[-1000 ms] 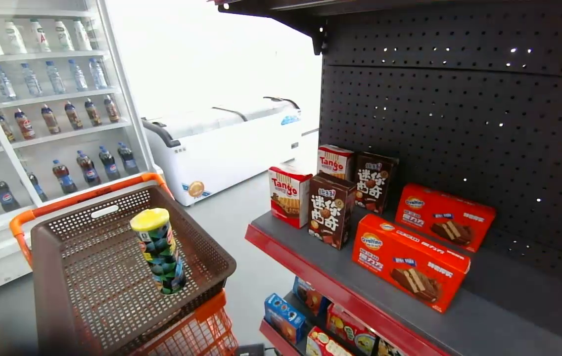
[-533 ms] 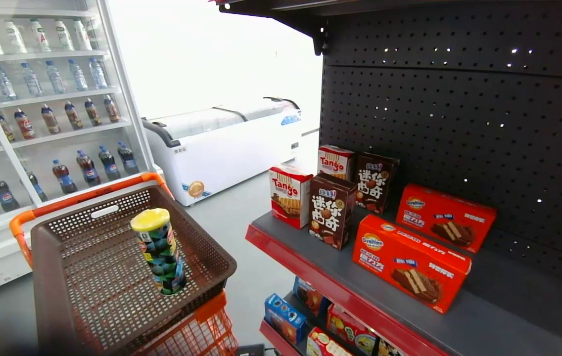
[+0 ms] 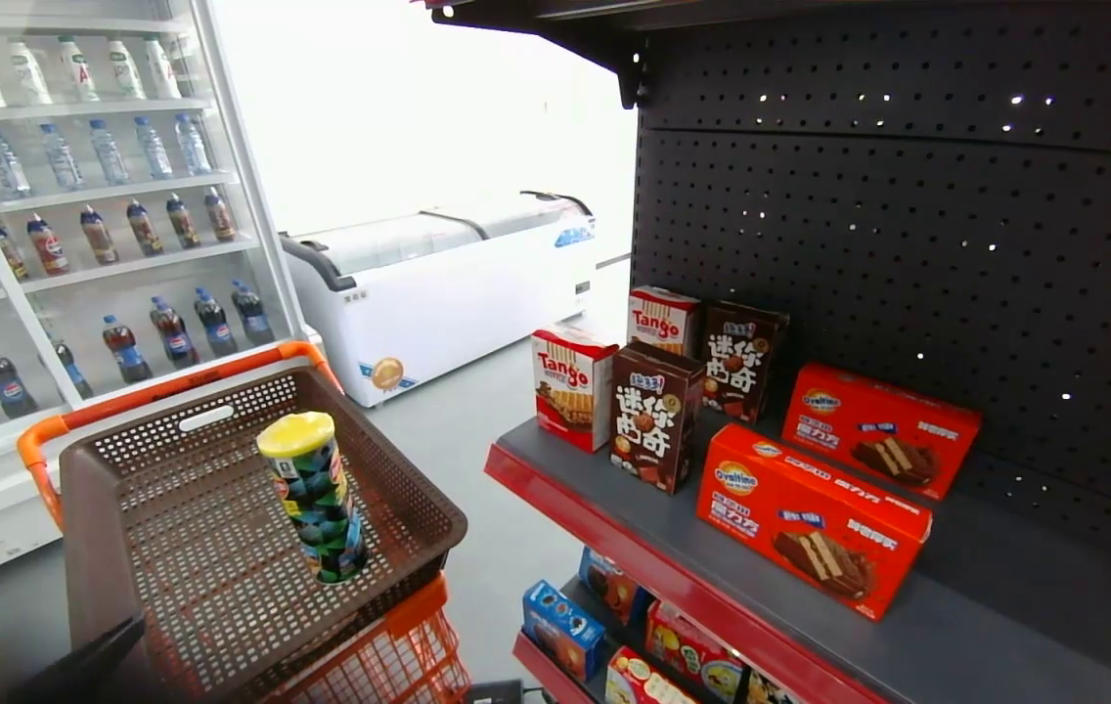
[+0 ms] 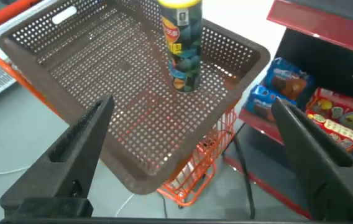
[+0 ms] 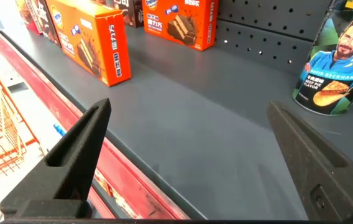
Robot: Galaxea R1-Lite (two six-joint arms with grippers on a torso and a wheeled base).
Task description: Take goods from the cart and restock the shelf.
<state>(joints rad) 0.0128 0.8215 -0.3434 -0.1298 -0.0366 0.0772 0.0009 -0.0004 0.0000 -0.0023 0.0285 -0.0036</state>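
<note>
The left gripper point(image 4: 192, 158) is tilting forward and down, holding its two dark fingers point(image 4: 71, 155) spread wide apart and gripping nothing. In the head view, its fingertips point(image 3: 86, 657) are just poking in at the lower left corner. The right gripper point(image 5: 192, 155) is pointing forward, about level, keeping its fingers point(image 5: 71, 155) far apart with nothing between them.

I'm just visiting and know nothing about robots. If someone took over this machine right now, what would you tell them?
Left gripper: open, empty, above the cart basket.
Right gripper: open, empty, over the bare shelf.
Yellow-lidded can: upright in the basket.
Done: a second can stands on the shelf, apart from the boxes.
Left: grasp the basket can, place it on the shelf.
</note>
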